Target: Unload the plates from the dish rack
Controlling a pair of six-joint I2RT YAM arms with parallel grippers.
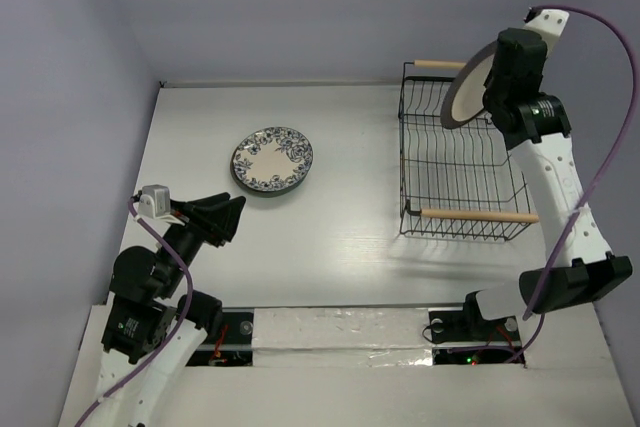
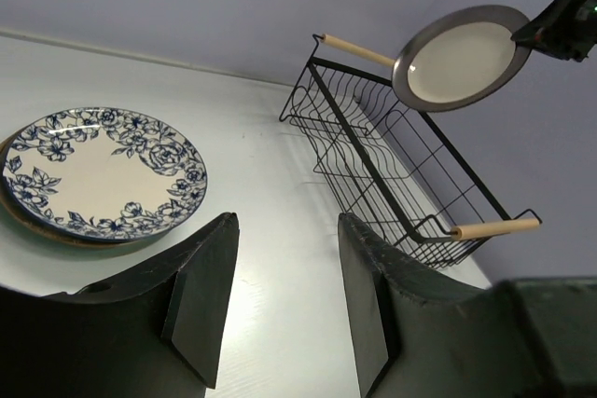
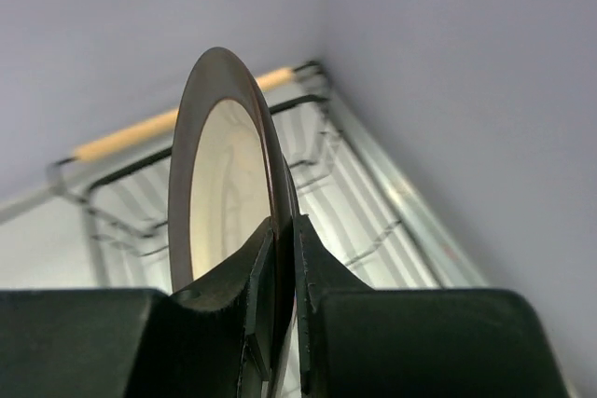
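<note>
My right gripper (image 1: 493,84) is shut on the rim of a dark-rimmed cream plate (image 1: 467,87). It holds the plate on edge, in the air above the far end of the black wire dish rack (image 1: 460,162). The right wrist view shows both fingers (image 3: 266,258) pinching the plate (image 3: 219,184) with the rack (image 3: 121,179) below. No plates stand in the rack's slots. A white plate with dark floral ornament (image 1: 272,160) tops a low stack on the table's left. My left gripper (image 1: 232,217) hovers open and empty near that stack (image 2: 103,172).
Purple-grey walls enclose the table on the left, back and right. The rack's two wooden handles (image 1: 478,215) lie at its near and far ends. The arm bases and cables sit along the near edge (image 1: 350,332).
</note>
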